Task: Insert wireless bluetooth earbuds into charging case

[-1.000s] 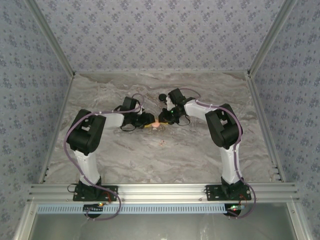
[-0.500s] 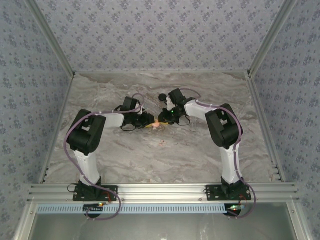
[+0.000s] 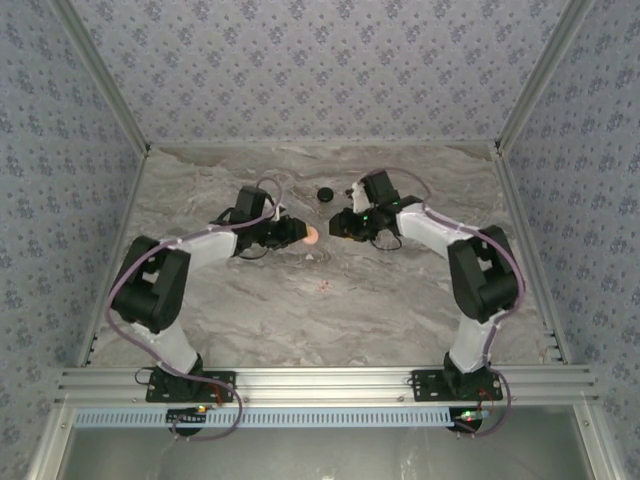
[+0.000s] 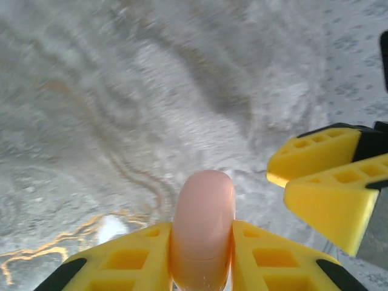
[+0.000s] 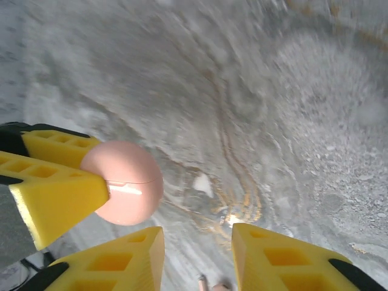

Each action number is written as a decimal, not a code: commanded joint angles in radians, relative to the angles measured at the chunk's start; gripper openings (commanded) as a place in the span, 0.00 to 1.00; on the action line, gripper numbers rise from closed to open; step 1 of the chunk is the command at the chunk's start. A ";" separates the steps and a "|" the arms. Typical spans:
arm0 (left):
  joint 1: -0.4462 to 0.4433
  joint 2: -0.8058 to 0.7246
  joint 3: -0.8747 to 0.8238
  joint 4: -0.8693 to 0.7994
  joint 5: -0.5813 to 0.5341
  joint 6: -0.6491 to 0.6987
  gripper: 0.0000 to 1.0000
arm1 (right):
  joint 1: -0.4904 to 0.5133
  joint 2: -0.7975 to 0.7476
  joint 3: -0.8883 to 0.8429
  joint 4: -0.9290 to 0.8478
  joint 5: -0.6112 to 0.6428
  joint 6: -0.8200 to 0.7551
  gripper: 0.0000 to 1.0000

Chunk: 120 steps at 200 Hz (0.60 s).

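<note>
The left gripper [image 4: 202,242] pinches the case [image 4: 203,200] on edge, lifted off the table [image 3: 330,310]. The case's seam [image 5: 130,182] faces the right gripper [image 5: 197,251], whose jaws stand apart with nothing between them, near the case but not touching it. The step looks like opening the case: the seam seems closed, though blur leaves that unsure. Next, the right gripper must pry at the seam while the left holds firm. A second ago both grippers crowded together at the case; now the elbows have swung outward and the right gripper has drawn back.
</note>
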 commanded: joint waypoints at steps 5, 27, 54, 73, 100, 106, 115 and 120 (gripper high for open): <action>-0.003 -0.125 -0.011 0.071 0.054 0.039 0.26 | -0.043 -0.133 -0.080 0.084 -0.127 -0.039 0.39; -0.005 -0.207 -0.034 0.123 0.077 0.042 0.27 | -0.077 -0.231 -0.134 0.164 -0.221 -0.033 0.43; -0.018 -0.276 -0.046 0.152 0.108 0.062 0.28 | -0.093 -0.286 -0.151 0.223 -0.324 -0.012 0.43; -0.031 -0.308 -0.049 0.161 0.123 0.088 0.28 | -0.089 -0.307 -0.162 0.282 -0.376 0.021 0.43; -0.047 -0.332 -0.053 0.172 0.131 0.105 0.28 | -0.080 -0.325 -0.164 0.322 -0.407 0.033 0.43; -0.049 -0.333 -0.053 0.175 0.135 0.105 0.28 | -0.078 -0.327 -0.164 0.327 -0.412 0.033 0.44; -0.053 -0.334 -0.053 0.180 0.137 0.106 0.28 | -0.076 -0.332 -0.165 0.332 -0.411 0.034 0.45; -0.055 -0.334 -0.053 0.181 0.139 0.107 0.28 | -0.075 -0.335 -0.166 0.336 -0.409 0.034 0.46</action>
